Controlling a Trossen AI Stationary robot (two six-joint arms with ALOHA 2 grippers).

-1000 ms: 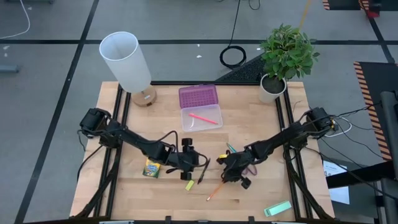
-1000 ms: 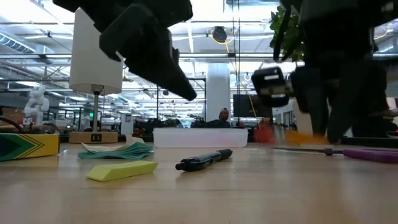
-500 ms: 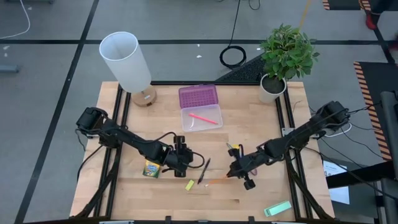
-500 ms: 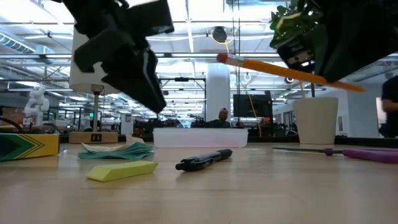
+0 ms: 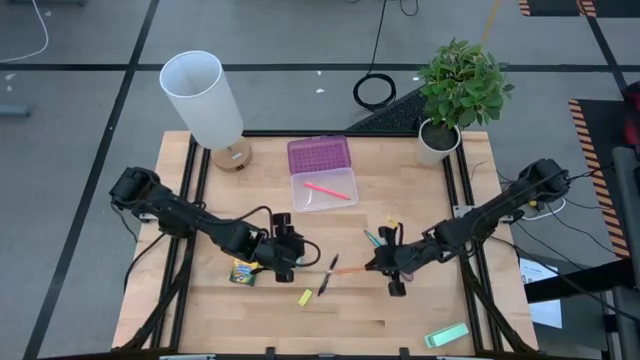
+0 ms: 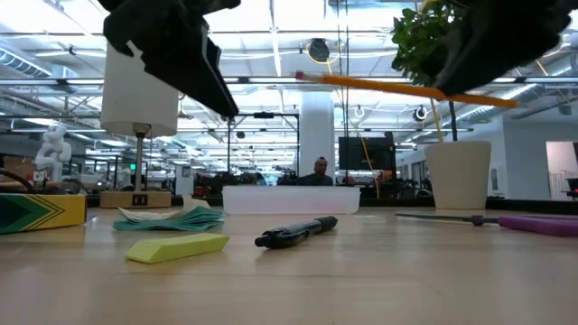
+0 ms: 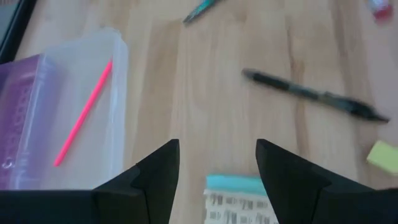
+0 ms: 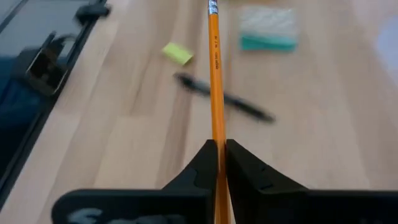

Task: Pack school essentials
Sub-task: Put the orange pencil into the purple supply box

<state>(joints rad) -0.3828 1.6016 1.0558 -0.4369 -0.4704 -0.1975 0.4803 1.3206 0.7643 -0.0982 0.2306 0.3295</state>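
My right gripper (image 5: 378, 265) is shut on an orange pencil (image 5: 347, 268) above the table's middle. Under it lie a black pen (image 5: 328, 277) and a tiny yellow block (image 5: 305, 297). My left gripper (image 5: 287, 250) hangs open, holding nothing, above a teal-edged packet (image 7: 239, 185) and beside the yellow-green crayon box (image 5: 243, 272). A pink pencil (image 5: 326, 190) lies in the clear tray of the open pencil case (image 5: 345, 178). Purple-handled scissors (image 6: 540, 223) lie flat on the table at the right. My right gripper pinches the orange pencil between its two fingers near the pencil's tip end (image 8: 217, 138). The fingers lie along the pencil, which sticks out ahead of them toward the table's left. It is lifted clear and nearly level, its eraser end (image 6: 305, 77) free.
The case's purple lid (image 5: 319, 155) lies open at the far middle. A white lamp (image 5: 205, 100) stands at the far left and a potted plant (image 5: 458, 90) at the far right. A pale green flat block (image 5: 446, 335) lies near the front right edge.
My right gripper has lifted the orange pencil off the table and turned it from slanting toward the near edge to nearly level, pointing left. My left gripper has risen and drawn back toward the table's left.
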